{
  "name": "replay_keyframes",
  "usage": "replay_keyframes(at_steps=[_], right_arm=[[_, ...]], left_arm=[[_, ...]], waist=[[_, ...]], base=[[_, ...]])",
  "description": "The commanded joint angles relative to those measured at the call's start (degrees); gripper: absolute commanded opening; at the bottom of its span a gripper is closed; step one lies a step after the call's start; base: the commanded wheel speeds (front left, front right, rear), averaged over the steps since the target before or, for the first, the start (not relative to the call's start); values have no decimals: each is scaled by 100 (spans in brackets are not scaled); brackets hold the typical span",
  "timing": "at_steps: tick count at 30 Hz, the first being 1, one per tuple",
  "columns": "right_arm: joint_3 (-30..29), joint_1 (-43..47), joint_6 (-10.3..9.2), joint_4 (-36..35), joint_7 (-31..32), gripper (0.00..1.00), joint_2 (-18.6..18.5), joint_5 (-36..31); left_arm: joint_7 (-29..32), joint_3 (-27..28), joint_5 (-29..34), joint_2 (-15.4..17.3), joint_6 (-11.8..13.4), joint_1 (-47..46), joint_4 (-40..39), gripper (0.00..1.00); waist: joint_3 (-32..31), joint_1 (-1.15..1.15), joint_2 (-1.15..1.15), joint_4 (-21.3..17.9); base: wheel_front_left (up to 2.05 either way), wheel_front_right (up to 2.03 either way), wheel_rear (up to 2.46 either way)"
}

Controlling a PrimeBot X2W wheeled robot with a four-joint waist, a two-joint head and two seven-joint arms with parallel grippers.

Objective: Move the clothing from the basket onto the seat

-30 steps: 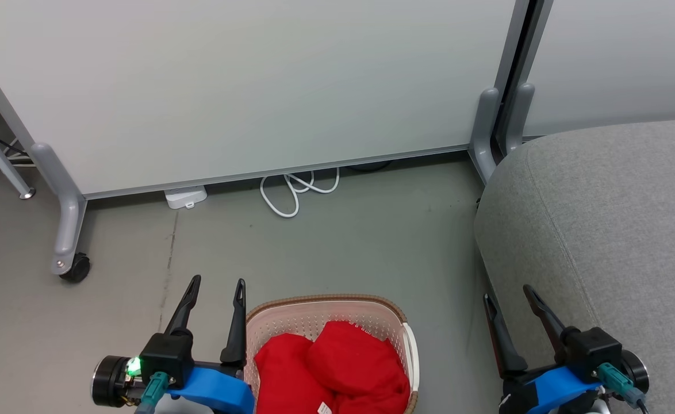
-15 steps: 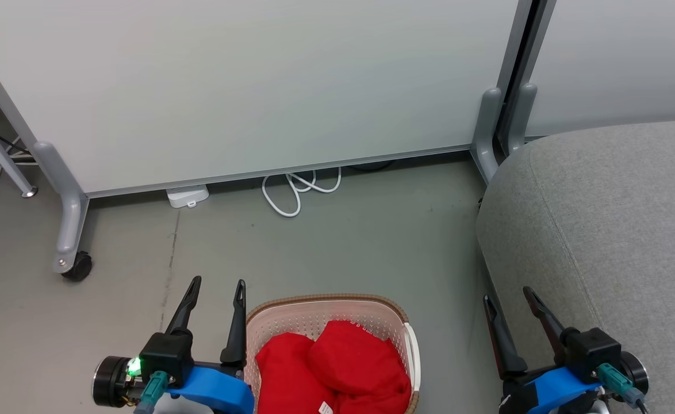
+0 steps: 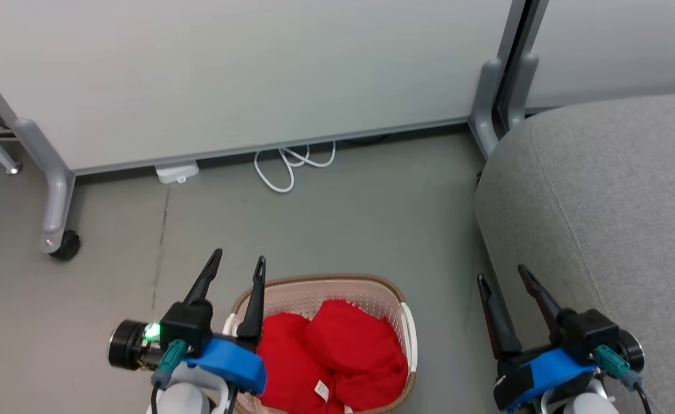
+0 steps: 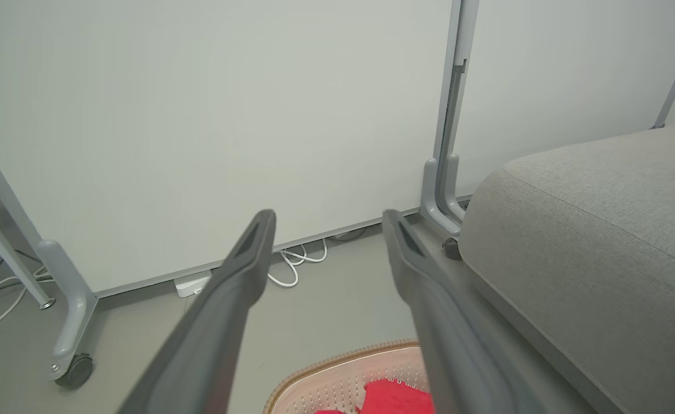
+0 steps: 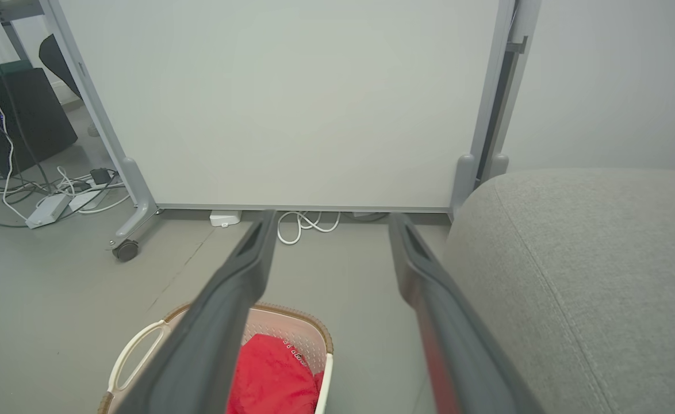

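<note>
On the far left, a small black wheel (image 3: 64, 247) sits on the grey floor (image 3: 343, 218) under the leg of a big white board (image 3: 228, 75). Next comes the left gripper (image 3: 239, 256). Its two dark fingers are apart and hold nothing. One finger sits over the left edge of the basket (image 3: 326, 279). The basket stands on the floor, low in the middle of the head view. The clothing (image 3: 337, 351) is inside it, two soft red lumps side by side, with a little white tag (image 3: 321, 391) showing near the front. Further back, a white cable (image 3: 283, 167) lies in loops at the foot of the board. To the right of the basket is the right gripper (image 3: 501, 273). Its fingers are apart too, with nothing in them, over the floor just beside the seat (image 3: 602, 195). The seat is big and grey, on the far right, with nothing on the part we can see.
</note>
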Motion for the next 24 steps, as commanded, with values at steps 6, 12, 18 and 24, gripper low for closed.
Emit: replay_keyframes(at_steps=[6, 12, 18, 24], right_arm=[[74, -425, 3, -127, -24, 100, -32, -74], [152, -802, 3, -253, -24, 100, -29, -9], [284, -1164, 3, -405, -23, 100, -25, 88], [419, -1485, 3, -591, -22, 100, -25, 136]], left_arm=[[-27, -206, 125, 80, -143, -781, 536, 100], [-26, -573, 137, 282, -189, -1482, 1177, 100], [-24, -1225, -64, 561, -186, -2204, 1914, 100], [-23, -1911, -337, 839, -186, -2894, 2698, 100]], waist=[[806, 0, 0, -247], [1510, 0, 0, -506], [2218, 0, 0, -791], [2903, 0, 0, -1041]], base=[[0, 0, 0], [0, 0, 0], [0, 0, 0], [0, 0, 0]])
